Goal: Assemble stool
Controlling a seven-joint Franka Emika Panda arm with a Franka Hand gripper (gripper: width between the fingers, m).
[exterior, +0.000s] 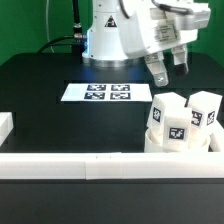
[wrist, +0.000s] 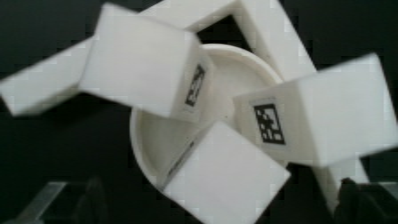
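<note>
Black desk (exterior: 40, 85) carries the stool (exterior: 183, 125) at its front corner, three legs stood in the seat. Gripper (exterior: 170, 68) is spread, nothing held; a clear rise is advised.

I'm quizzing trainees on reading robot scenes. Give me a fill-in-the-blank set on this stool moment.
1. The number of legs standing on the seat is ____.
2. The tool holds ____.
3. The marker board carries ____ tags.
4. The table is coloured ____.

Missing words: three; nothing; four; black
</note>
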